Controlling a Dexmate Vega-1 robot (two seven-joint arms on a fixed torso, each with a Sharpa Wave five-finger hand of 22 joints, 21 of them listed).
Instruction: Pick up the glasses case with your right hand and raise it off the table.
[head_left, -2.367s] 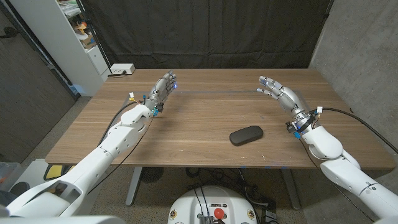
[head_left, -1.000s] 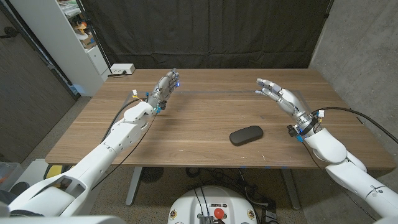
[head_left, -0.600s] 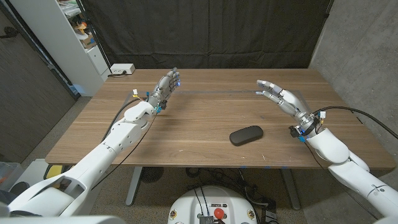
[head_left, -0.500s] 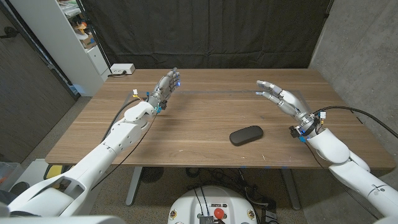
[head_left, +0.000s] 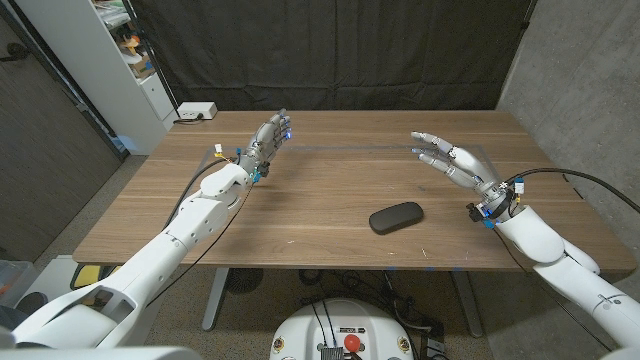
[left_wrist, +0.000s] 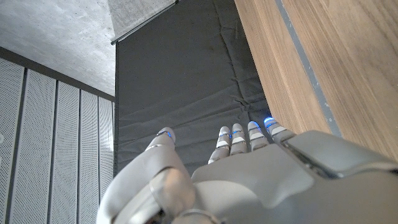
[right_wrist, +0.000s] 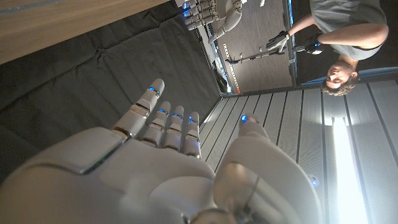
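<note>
Above the table's far right, the right hand (head_left: 452, 159) hovers with fingers (head_left: 424, 147) spread, holding nothing. At its seven o'clock, well apart, lies the glasses case (head_left: 396, 217): likely light, rigid, smooth; best pinched across its narrow middle. Left hand (head_left: 266, 139) hangs open-fingered.

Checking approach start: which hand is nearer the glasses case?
Right. The right hand hovers open just beyond the glasses case; the left hand is across the table.
</note>
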